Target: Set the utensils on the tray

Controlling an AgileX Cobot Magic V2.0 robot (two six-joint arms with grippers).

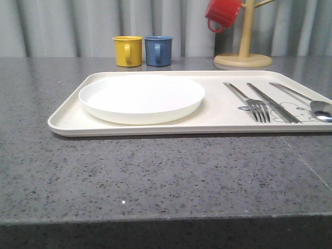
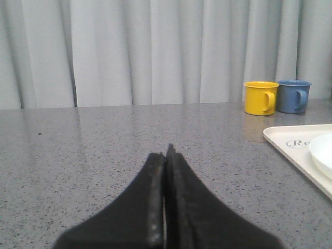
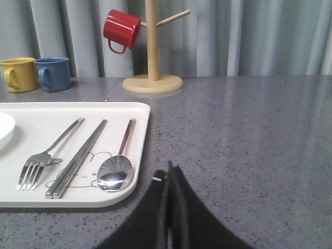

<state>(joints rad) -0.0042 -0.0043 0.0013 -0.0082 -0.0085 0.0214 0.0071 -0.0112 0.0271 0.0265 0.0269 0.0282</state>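
The cream tray (image 1: 67,116) lies across the middle of the grey table. On its left half rests the round white plate (image 1: 141,97). On its right half lie the silver fork (image 1: 249,101), knife (image 1: 272,102) and spoon (image 1: 306,98), side by side; the right wrist view shows the fork (image 3: 49,153), knife (image 3: 78,158) and spoon (image 3: 118,166) near the tray's rim (image 3: 142,155). My right gripper (image 3: 169,174) is shut and empty, just right of the tray. My left gripper (image 2: 166,153) is shut and empty over bare table, left of the tray corner (image 2: 290,148).
A yellow mug (image 1: 127,51) and a blue mug (image 1: 157,50) stand behind the tray. A wooden mug tree (image 1: 244,52) at the back right holds a red mug (image 1: 223,14). Grey curtains close off the back.
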